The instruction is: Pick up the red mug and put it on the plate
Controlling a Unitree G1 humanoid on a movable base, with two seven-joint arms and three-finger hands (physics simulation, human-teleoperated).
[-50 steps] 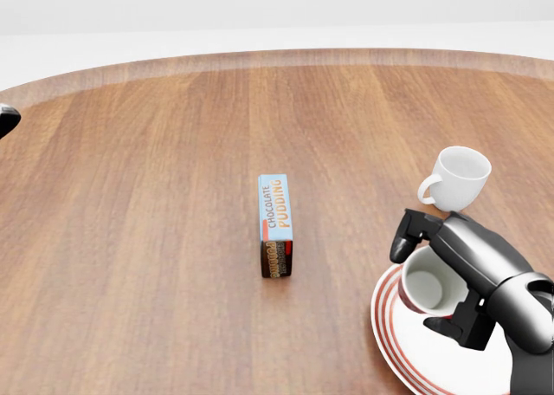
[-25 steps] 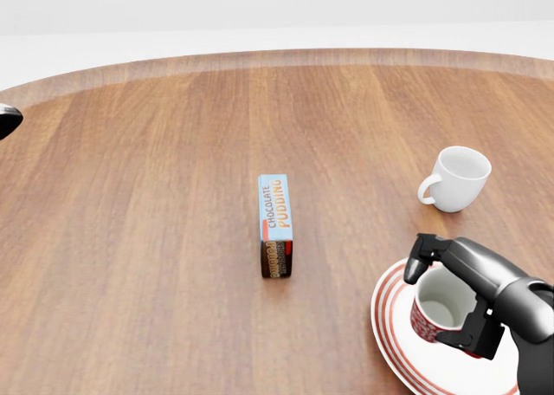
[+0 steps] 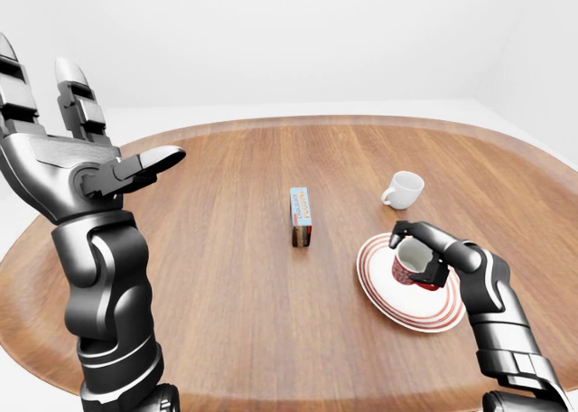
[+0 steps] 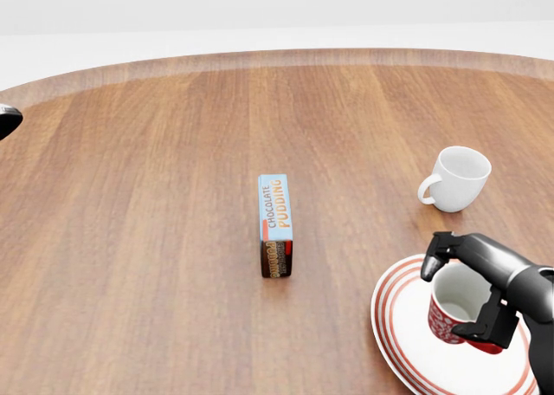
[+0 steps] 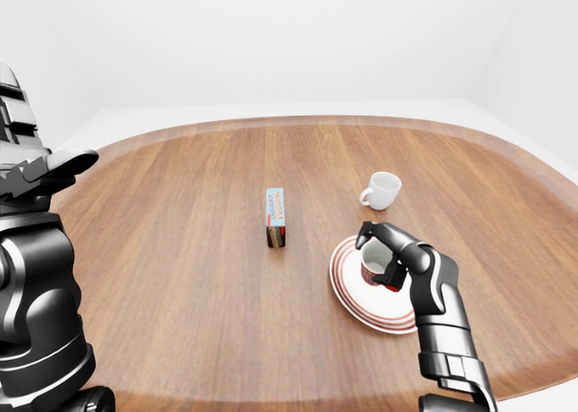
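1. The red mug (image 4: 456, 313) is held over the plate (image 4: 407, 347), at about 4 o'clock in the head view, near the bottom right corner.
2. The mug's long axis is tilted off upright: its open mouth faces up and leans toward 11 o'clock, showing a pale inside. Its handle is hidden by the fingers, so which way it points cannot be told.
3. The right hand (image 4: 485, 291) is clenched round the mug, one finger (image 4: 437, 255) hooked over the rim at the mug's 10 o'clock, another gripping low on its right side.
4. Whether the mug's base touches the plate cannot be told; the hand covers that part.
5. The plate, white with red rings, lies flat on the table (image 4: 156, 239). Its lower edge runs out of the head view; in the left-eye view it lies well inside the table's edge.
6. A white cup (image 4: 459, 178) stands upright at the plate's 12 o'clock, near it but apart, handle pointing to 9 o'clock.
7. A pudding box (image 4: 275, 224) stands on its narrow side at the plate's 10 o'clock, long axis running 12 to 6, well apart from it.
8. Bare wood spreads from 7 to 12 o'clock around the box.
9. The left hand (image 3: 68, 154) is raised at the left-eye view's 9 o'clock, fingers spread and released, holding nothing.
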